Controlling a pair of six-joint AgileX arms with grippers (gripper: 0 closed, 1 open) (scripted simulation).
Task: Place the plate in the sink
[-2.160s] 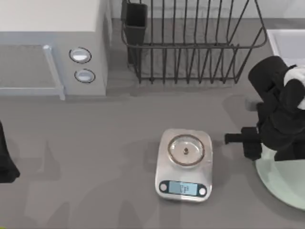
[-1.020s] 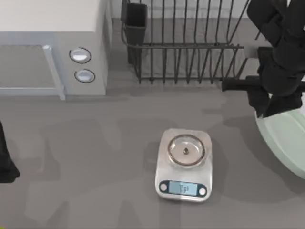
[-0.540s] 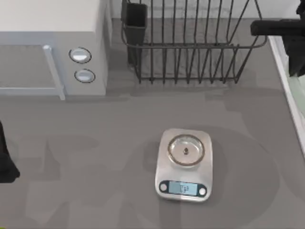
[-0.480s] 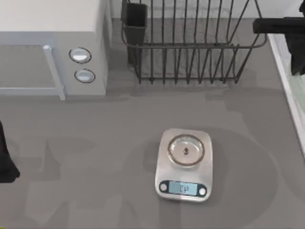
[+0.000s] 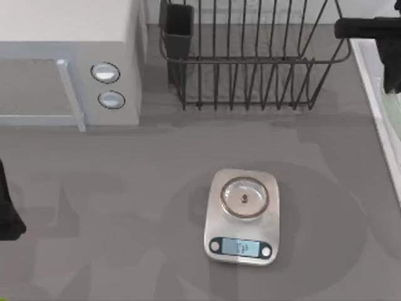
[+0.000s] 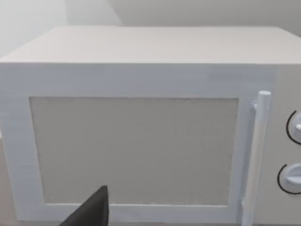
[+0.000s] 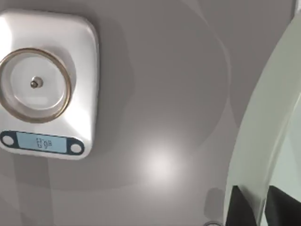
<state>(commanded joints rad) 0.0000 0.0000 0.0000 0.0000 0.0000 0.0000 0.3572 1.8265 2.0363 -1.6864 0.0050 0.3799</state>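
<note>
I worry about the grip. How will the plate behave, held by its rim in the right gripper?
The plate looks plain and smooth, so it may slip in the right gripper. It is wide and pinched at its rim alone, so its weight probably levers hard against that hold. Its edge keeps a clean curve, so it is likely rigid, not floppy.

**Stuff you can't really see here**

From above, the right tool and sink run off the right edge. The plate is cropped in the right wrist view, and the scale readout's too blurry to read.
</note>
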